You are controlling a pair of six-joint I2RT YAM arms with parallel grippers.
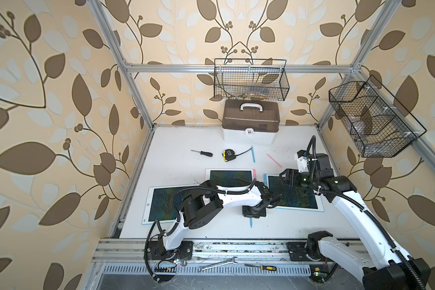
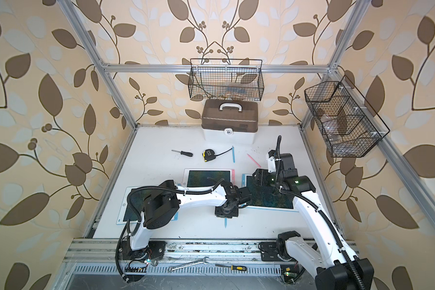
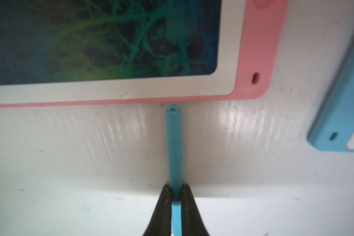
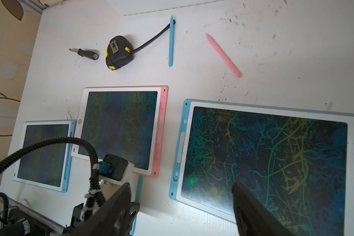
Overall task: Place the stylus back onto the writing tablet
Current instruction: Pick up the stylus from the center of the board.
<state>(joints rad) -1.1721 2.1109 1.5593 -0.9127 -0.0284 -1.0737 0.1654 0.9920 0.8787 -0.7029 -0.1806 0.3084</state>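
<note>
A light blue stylus [image 3: 173,143] lies flat on the white table, its capped end just short of the pink-framed writing tablet [image 3: 251,51]. My left gripper [image 3: 176,189] is shut on the stylus near its middle. In both top views only the stylus tip [image 1: 251,223] pokes out below the left gripper [image 1: 252,216]. The pink-framed tablet [image 1: 221,175] lies between a small blue-framed tablet [image 1: 161,203] and a large blue-framed one [image 1: 296,198]. My right gripper [image 4: 181,196] hovers open and empty over the large tablet's [image 4: 270,159] corner.
A second blue stylus [image 1: 253,154] and a pink stylus [image 1: 274,160] lie further back, beside a tape measure [image 1: 228,155] and a small screwdriver [image 1: 202,152]. A brown-lidded toolbox [image 1: 251,120] stands at the back wall under wire baskets [image 1: 250,80].
</note>
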